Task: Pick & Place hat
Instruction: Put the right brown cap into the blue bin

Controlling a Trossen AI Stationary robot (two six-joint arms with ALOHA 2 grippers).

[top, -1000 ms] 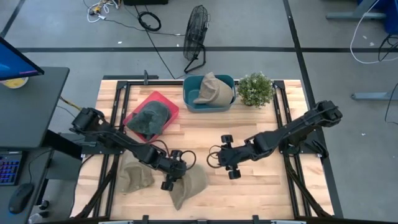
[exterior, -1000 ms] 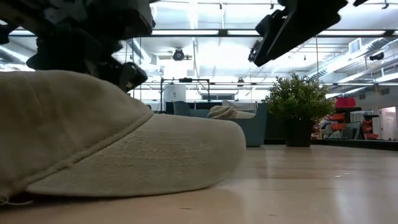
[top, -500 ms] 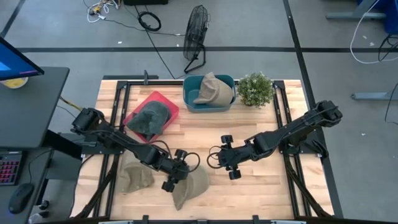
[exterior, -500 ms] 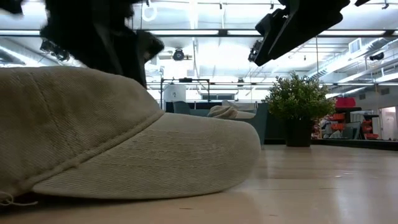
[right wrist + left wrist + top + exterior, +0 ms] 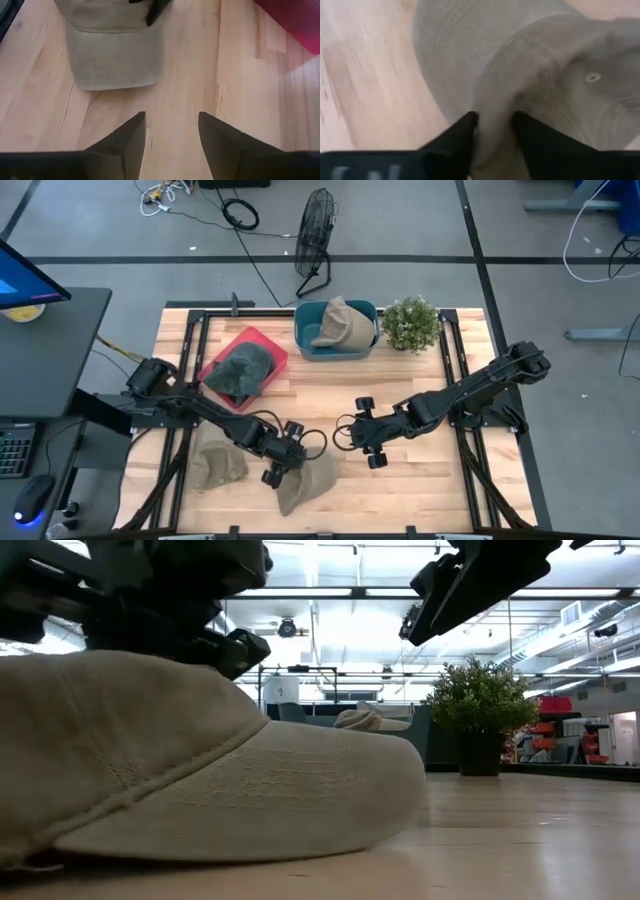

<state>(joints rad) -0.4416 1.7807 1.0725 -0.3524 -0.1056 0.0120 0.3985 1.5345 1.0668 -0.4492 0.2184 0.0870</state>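
Note:
A beige cap [image 5: 310, 480] lies near the table's near edge, its brim flat on the wood [image 5: 300, 790]. My left gripper [image 5: 283, 457] sits on the cap's left side, part open at its crown [image 5: 493, 120]. My right gripper [image 5: 365, 436] hovers open over bare wood to the cap's right; its wrist view faces the brim [image 5: 112, 60]. A second beige cap [image 5: 218, 463] lies further left. A green cap [image 5: 240, 370] rests in a red tray [image 5: 270, 340], and another beige cap [image 5: 340, 325] in a blue bin [image 5: 305, 340]. My left gripper has a raised fold of the cap's crown cloth [image 5: 492, 107] between its two fingers [image 5: 465, 132], on the side away from the brim. It comes slanting down from the table's left. The cap stays on the table, its brim [image 5: 330, 800] flat on the wood.
A potted plant [image 5: 410, 323] stands at the far edge, right of the blue bin. A fan [image 5: 315, 240] and cables are on the floor beyond the table. Bare wood lies between the two grippers and to the right [image 5: 420, 480].
My left gripper has moved a little toward the table's right and near edge, still part open at the crown. The cap has slid along the table with it, its brim reaching further right in the low view. The right arm has kept still.

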